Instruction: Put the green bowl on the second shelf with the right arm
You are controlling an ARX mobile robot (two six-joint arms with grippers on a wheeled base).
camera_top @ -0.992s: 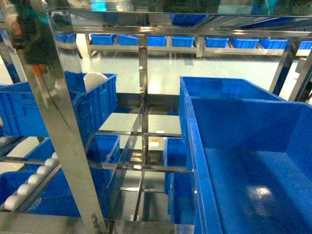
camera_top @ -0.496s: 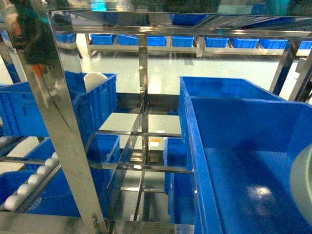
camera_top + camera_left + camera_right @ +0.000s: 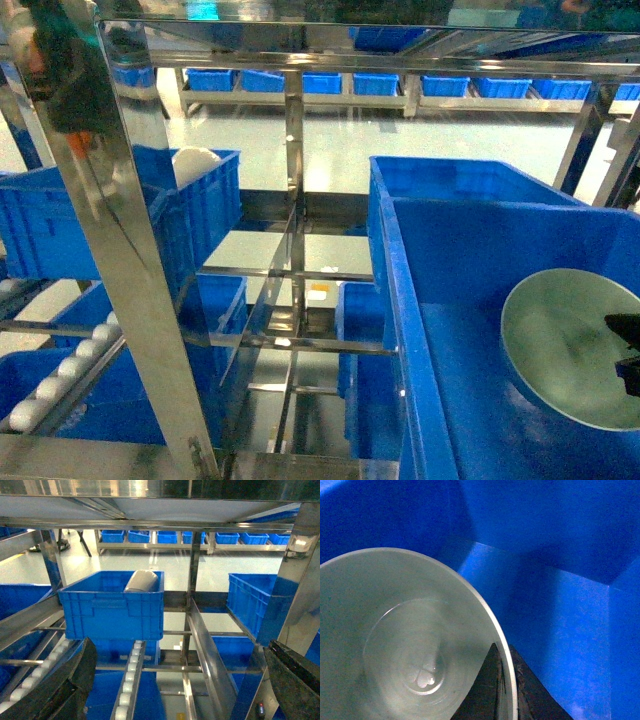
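**Bowl comes into view over the right-hand bin**

On the far left of my head view I see the slanted stainless-steel rack post (image 3: 120, 250), with white roller tracks (image 3: 60, 375) running down beside it. Further in sits a blue plastic crate (image 3: 195, 215) holding a white domed thing (image 3: 195, 165). The left gripper (image 3: 175, 685) hangs spread wide in front of the rack, its dark fingers (image 3: 55, 690) at either edge of the wrist view with nothing between them.

To the right, the large blue plastic bin (image 3: 470, 300) fills the frame. A second ago its interior was bare; half a second ago a pale rim edged in from the right; now the small, glossy, pale mint-green bowl (image 3: 575, 345) is mostly inside the frame, tilted, above the bin's floor. The right gripper (image 3: 625, 350) pinches its rim, one finger (image 3: 490, 690) inside the wall. I judge the bowl is lifted and in transit; I cannot pick out the second shelf with certainty here.
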